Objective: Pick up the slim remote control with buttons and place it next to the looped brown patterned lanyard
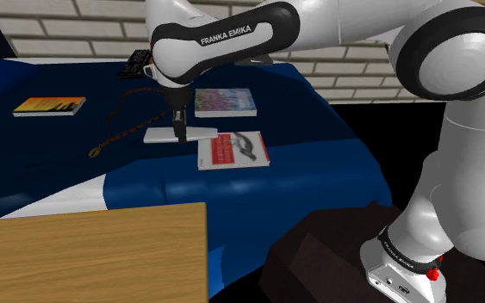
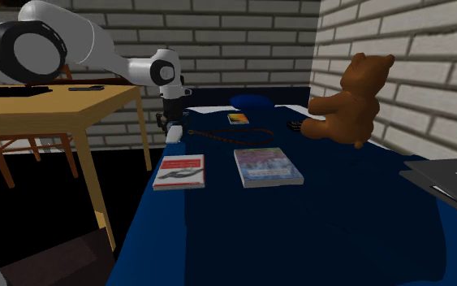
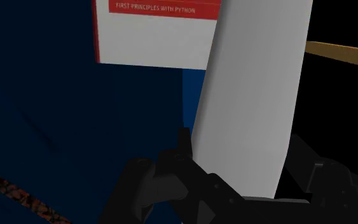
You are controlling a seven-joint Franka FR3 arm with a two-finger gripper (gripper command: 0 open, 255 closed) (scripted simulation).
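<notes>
Black fingers (image 3: 171,168) clamp the white remote (image 3: 254,95), red-and-white book (image 3: 158,38) and lanyard (image 3: 9,189) close beside.

Wrist view's edge crops the white remote (image 3: 254,95) and book (image 3: 152,38).

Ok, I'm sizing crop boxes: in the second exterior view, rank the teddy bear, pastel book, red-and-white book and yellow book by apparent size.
1. Teddy bear.
2. Pastel book.
3. Red-and-white book.
4. Yellow book, smallest, though it lies farther from the camera.
</notes>
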